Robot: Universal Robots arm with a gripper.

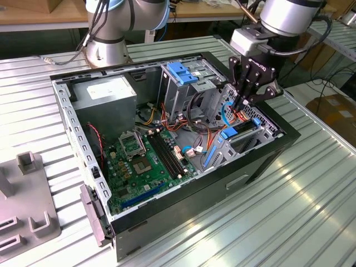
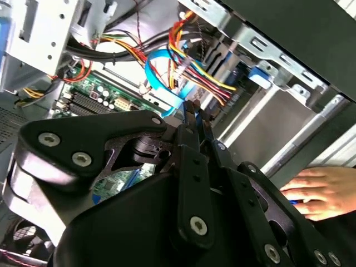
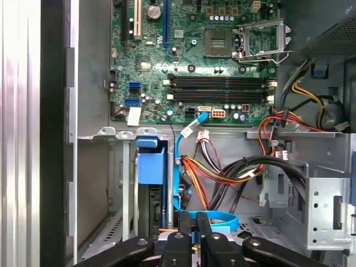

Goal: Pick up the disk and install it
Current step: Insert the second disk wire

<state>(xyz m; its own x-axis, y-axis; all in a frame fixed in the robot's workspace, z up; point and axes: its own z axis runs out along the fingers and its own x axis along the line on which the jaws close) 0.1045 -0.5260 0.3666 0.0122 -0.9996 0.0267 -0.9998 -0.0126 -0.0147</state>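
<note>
So the disk is sitting down in the bay at the front corner of the computer case. It's standing on edge, with its blue carrier showing along the top. In the first wrist view the disk is showing as a blue block with a tab, slotted between the grey metal walls of the bay.

The gripper is hanging just above and a bit to the exterior view's right of it. It isn't touching the disk. Its fingers are pinched narrow, pretty much together, and I'm seeing flat blue cable between them. In both wrist views the fingertips are pointing at the cabling beside the bay and not at the disk. They're holding a loop of flat blue cable, with a bundle of orange, red and yellow wires running close past it. The second wrist view is showing the same thing: the gripper is closed up, with the blue cable between its tips.

Further out, the green motherboard is lying flat in the case, and the grey power supply is sitting in the far corner. A bigger blue bracket is sitting on top of the drive cage. Someone's hand is resting outside the case wall. The whole case is sitting on a ribbed metal table.
</note>
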